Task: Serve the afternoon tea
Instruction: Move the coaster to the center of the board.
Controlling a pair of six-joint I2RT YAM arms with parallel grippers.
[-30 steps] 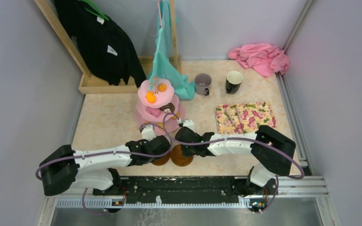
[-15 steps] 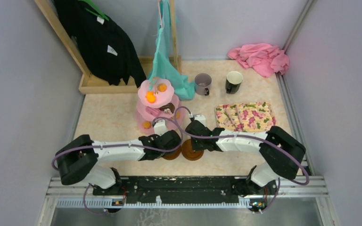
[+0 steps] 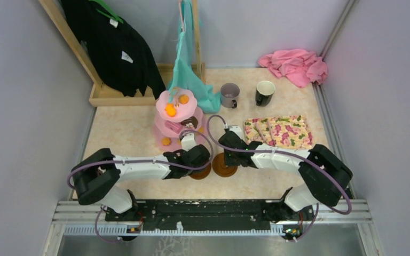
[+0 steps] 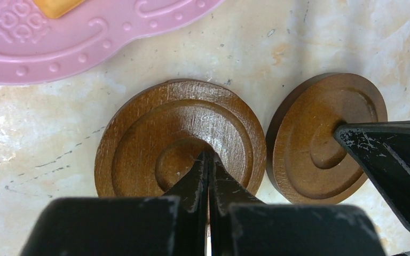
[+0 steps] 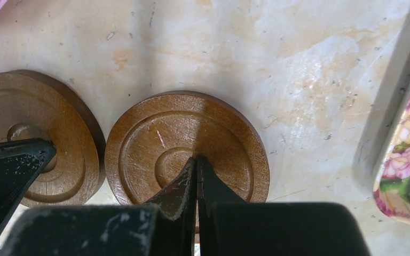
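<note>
Left jaws and right jaws are shut, holding nothing, each tip pressing a wooden disc: left coaster (image 4: 139,133), right coaster (image 5: 229,154), side by side just beside the pink tiered stand (image 4: 85,53). We judge the coasters are being positioned; next, we fetch the grey mug (image 3: 229,95).

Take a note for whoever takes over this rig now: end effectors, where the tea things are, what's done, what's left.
Left end effector: shut, tip centred on the left brown disc.
Right end effector: shut, tip centred on the right brown disc.
Discs side by side in front of the pink stand. Done: cakes on its tiers.
Grey mug and black mug at the far side, off the discs.
Left, likely: set mugs on discs.
</note>
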